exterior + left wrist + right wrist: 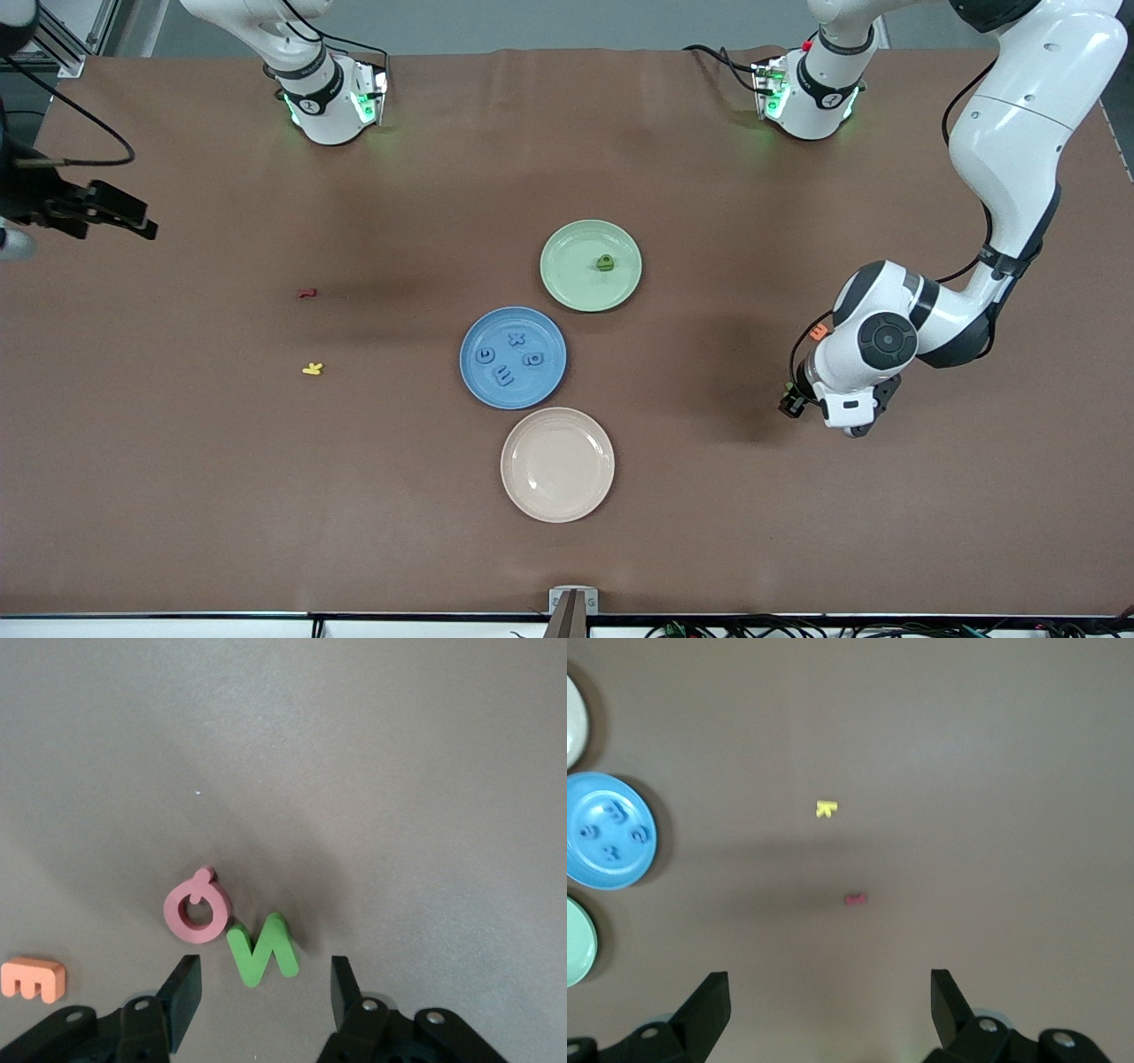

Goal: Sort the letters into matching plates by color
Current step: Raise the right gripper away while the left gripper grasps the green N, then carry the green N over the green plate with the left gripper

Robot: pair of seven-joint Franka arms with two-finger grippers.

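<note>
Since the green letter (261,950) lies flat on the bench (372,771) at the bottom middle of the left wrist frame, touching a pink letter (197,909), the left end effector (264,990), fingers spread around it, could easily grab or nudge both. Four blue ones already sit in the blue plate (470,381); one green sits in the green plate (567,285). Right end effector (830,1005) is moving, spread wide.

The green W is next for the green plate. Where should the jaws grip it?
Judging by its pose, come straight down on the green W, which lies flat, and pinch across its outer strokes. The pink letter sits close, so keep that jaw clear.
</note>
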